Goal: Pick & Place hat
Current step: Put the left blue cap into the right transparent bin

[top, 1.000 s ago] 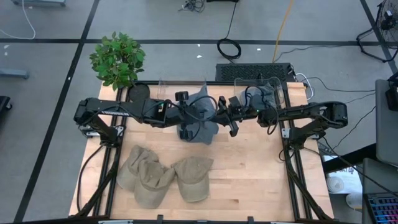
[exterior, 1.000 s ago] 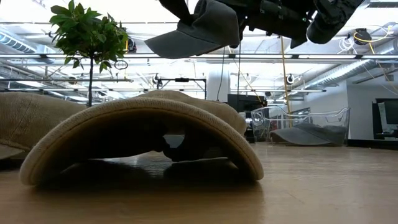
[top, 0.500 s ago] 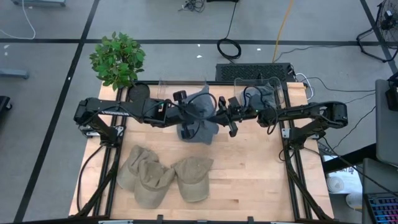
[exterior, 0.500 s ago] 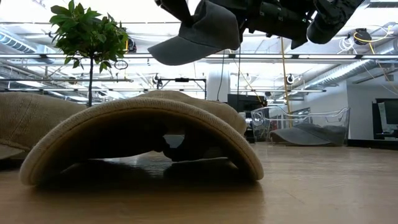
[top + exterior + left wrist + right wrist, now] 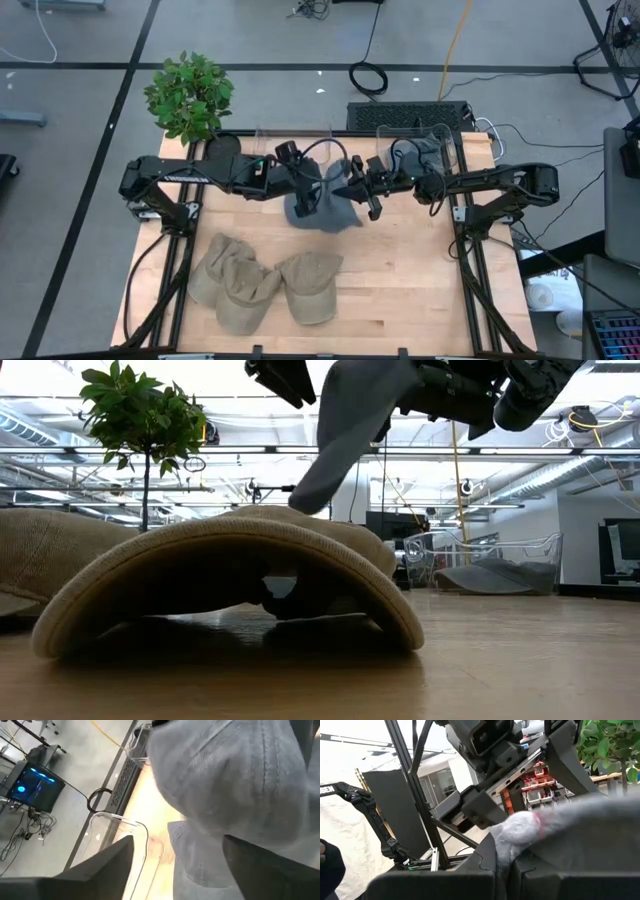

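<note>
left gripper (image 5: 303,196) released grey hat (image 5: 325,205); brim dropped

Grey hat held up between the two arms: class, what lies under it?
Under the grey hat another grey hat lies on the wooden table, partly in view; the spot directly beneath is covered. The tan hats lie apart, nearer the front.

Grey hat (image 5: 345,430) crown cut off by low view's top edge; tan hats (image 5: 230,575) hide tabletop behind.

grey hats (image 5: 325,200), tan hats (image 5: 262,283)
</note>
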